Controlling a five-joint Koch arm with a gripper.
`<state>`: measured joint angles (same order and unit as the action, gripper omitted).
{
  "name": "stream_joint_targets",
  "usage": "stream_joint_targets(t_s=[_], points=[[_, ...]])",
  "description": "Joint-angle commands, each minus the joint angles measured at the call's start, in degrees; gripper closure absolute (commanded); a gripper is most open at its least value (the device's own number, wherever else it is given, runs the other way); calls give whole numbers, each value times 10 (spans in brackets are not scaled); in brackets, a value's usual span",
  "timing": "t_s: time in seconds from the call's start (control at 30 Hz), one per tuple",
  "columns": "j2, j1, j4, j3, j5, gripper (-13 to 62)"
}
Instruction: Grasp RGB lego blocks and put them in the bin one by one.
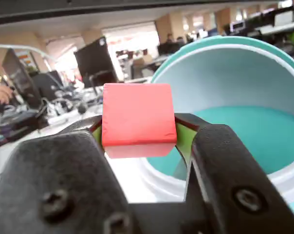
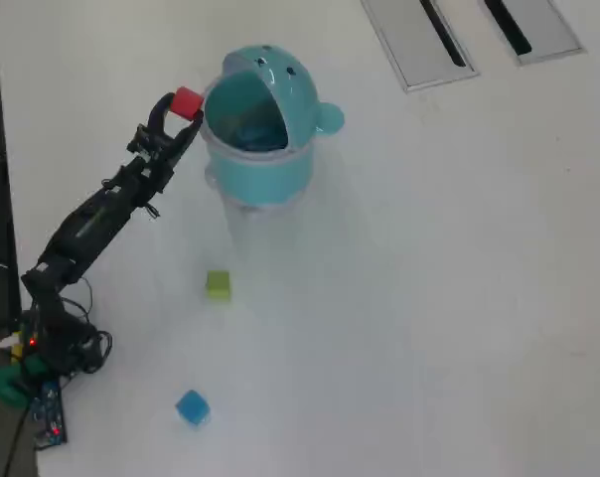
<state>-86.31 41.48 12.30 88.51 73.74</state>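
The red block (image 1: 137, 117) is pinched tight in the pincer (image 1: 139, 139), just beside the rim of the open whale bin (image 2: 255, 174). Best to move it over the hole first, then let go.

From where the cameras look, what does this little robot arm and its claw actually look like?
The arm is thin, black and jointed, rising from a base cluttered with cables, a small red light and a green part. Close up in the wrist view, the claw has chunky matte black fingers with dark screws, and yellow-green pads on their inner faces.
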Motion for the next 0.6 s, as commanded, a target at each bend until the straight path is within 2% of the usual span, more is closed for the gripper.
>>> stream_joint_targets(t_s=[0.0, 0.03, 0.27, 0.4, 0.57], points=[[-11, -6, 27, -73, -16, 388], [26, -16, 30, -102, -24, 388], [101, -20, 22, -205, -28, 388], [169, -37, -11, -316, -35, 388], [207, -48, -15, -350, -39, 380]])
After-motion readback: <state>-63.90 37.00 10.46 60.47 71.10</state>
